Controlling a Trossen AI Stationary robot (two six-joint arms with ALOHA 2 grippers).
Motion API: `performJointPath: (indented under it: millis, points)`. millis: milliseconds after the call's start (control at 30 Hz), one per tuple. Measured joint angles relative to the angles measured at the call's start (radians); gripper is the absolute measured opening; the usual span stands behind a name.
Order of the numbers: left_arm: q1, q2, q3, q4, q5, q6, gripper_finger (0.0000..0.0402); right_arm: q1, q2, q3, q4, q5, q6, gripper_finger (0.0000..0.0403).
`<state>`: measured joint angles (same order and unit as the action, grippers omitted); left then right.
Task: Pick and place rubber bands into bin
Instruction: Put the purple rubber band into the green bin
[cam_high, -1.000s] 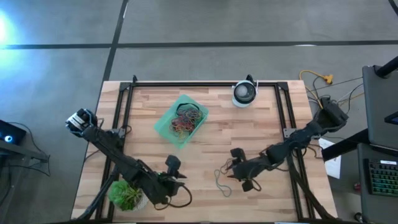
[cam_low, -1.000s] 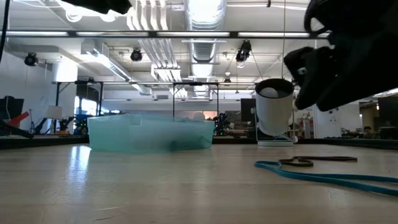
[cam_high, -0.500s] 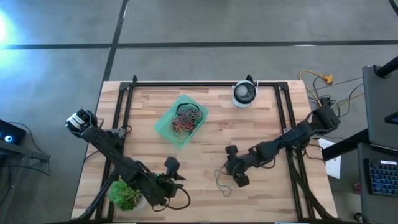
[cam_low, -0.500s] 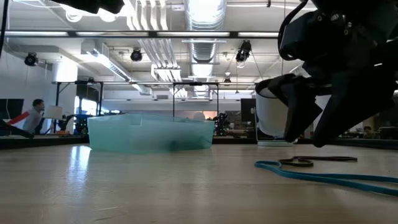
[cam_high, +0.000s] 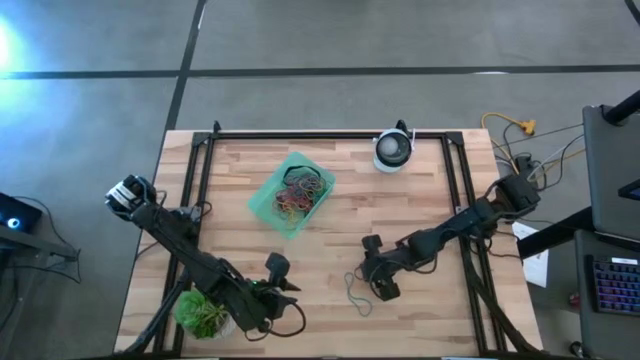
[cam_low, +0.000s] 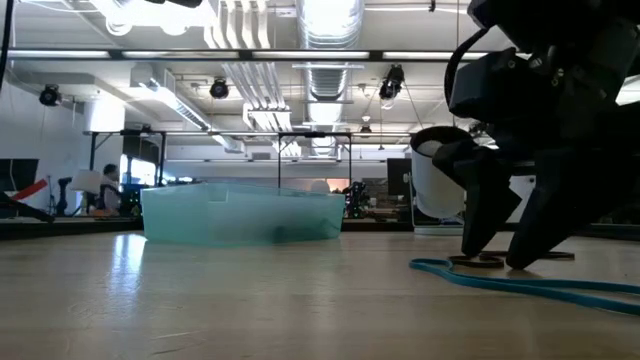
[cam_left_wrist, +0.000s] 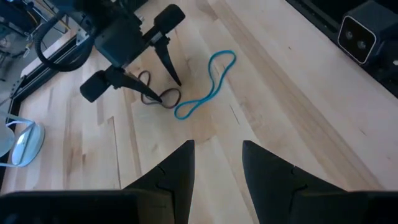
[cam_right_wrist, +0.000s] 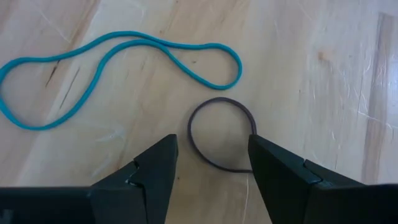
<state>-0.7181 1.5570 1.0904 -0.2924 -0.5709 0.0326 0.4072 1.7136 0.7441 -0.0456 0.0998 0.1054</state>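
The teal bin (cam_high: 262, 205) stands at the table's far left centre with a heap of rubber bands (cam_high: 300, 192) inside; the low view shows its wall (cam_low: 240, 215). Two loose rubber bands lie flat on the wood near the front: a long blue one (cam_right_wrist: 118, 68) and a small dark brown one (cam_right_wrist: 222, 134). My right gripper (cam_right_wrist: 211, 168) is open, tipped steeply down, its fingers astride the brown band's near side, tips low at the table (cam_low: 497, 258). My left gripper (cam_high: 282, 275) hovers open to the left of the loose bands and holds nothing. My right gripper comes at the brown band's near part (cam_right_wrist: 245, 163) slanting down from the table's right, one finger on each side of it. One fingertip (cam_right_wrist: 255, 146) stands right at the band's edge; whether it touches the band I cannot tell. The band lies flat on the table.
A white-and-black round device (cam_high: 393, 150) stands at the far edge, right of the bin. A potted green plant (cam_high: 205, 313) sits at the near left corner under my left arm. Black frame rails (cam_high: 200, 180) run along the table's sides. Bare wood lies between the bin and the loose bands.
My right gripper has sunk toward the table and gone a little toward the left edge, tipping more steeply down over the brown band, and its fingers have spread wider. The bands have stayed where they lay.
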Motion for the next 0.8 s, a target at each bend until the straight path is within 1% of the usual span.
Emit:
performJointPath:
  millis: [200,367,467,600,733,800]
  points:
    - [0.000,0.000,0.000,0.000,0.000,0.000,0.0118,-0.001,-0.006,0.002,-0.007,0.001,0.009,0.0196]
    - [0.000,0.000,0.000,0.001,0.000,0.000,0.0118,-0.015,0.002,0.004,-0.015,-0.066,0.091,0.0196]
    - [0.000,0.000,0.000,0.000,0.000,0.000,0.0118,-0.014,0.004,0.004,-0.016,-0.069,0.103,0.0191]
    - [0.000,0.000,0.000,0.000,0.000,0.000,0.0118,-0.015,0.005,0.004,-0.030,-0.072,0.107,0.0170]
    - [0.000,0.000,0.000,0.000,0.000,0.000,0.0118,-0.014,0.003,0.006,-0.082,-0.077,0.129,0.0136]
    - [0.000,0.000,0.000,0.000,0.000,0.000,0.0118,-0.013,0.002,0.006,-0.114,-0.062,0.146,0.0117]
